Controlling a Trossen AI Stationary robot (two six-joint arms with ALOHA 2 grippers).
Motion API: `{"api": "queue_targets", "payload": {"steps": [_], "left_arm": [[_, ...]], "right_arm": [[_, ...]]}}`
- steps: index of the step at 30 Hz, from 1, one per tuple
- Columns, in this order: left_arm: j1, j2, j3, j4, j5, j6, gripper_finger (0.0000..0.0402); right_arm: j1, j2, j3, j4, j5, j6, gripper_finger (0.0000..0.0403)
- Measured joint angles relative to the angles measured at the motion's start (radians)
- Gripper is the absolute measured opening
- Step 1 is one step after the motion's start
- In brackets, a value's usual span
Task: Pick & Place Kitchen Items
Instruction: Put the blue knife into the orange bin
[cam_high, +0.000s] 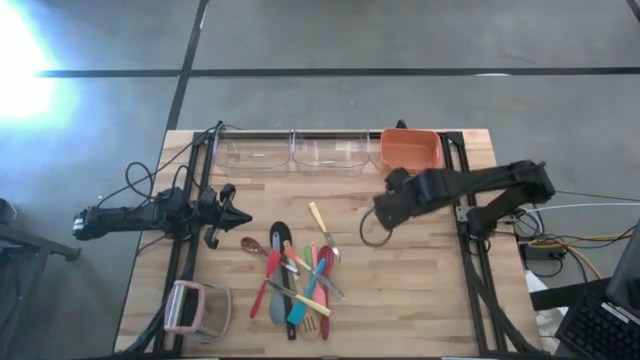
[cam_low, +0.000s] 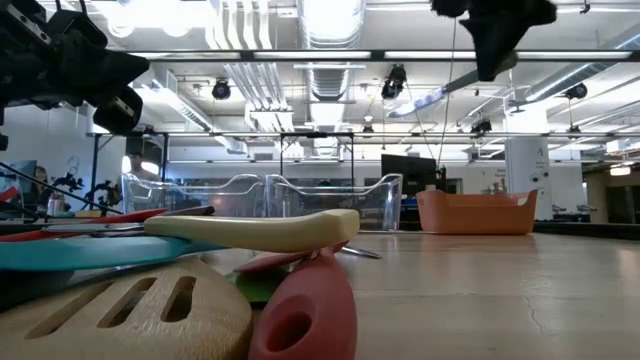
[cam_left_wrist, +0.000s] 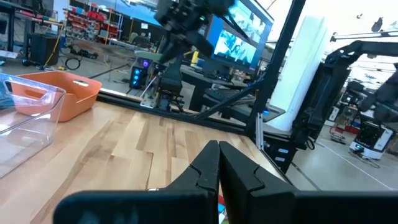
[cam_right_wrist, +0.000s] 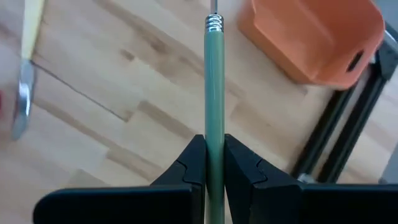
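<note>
Whisk (cam_right_wrist: 214, 93) green-handled, clenched in right tool (cam_right_wrist: 214, 163), left tool (cam_left_wrist: 218, 163) clenched empty, two clear bins (cam_high: 327, 152), one orange bin (cam_high: 411, 150)

Window glare upper left, blurred foreground

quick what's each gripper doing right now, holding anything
left gripper: shut, holding nothing, at the table's left side.
right gripper: shut on the green-handled whisk, lifted above the table near the orange bin.
</note>
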Motion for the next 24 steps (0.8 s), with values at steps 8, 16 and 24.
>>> {"api": "queue_targets", "payload": {"steps": [8,16,24], "left_arm": [[0.0,0.0,0.0,0.004,0.0,0.0,0.0012],[0.0,0.0,0.0,0.003,0.003,0.0,0.0012],[0.0,0.0,0.0,0.003,0.003,0.0,0.0012]], "right_arm": [[-0.25,-0.036,-0.004,-0.006,-0.118,-0.388,0.002],[-0.516,-0.049,-0.004,-0.006,-0.14,-0.716,0.002],[-0.782,-0.056,-0.004,-0.006,-0.158,-0.984,0.002]]}}
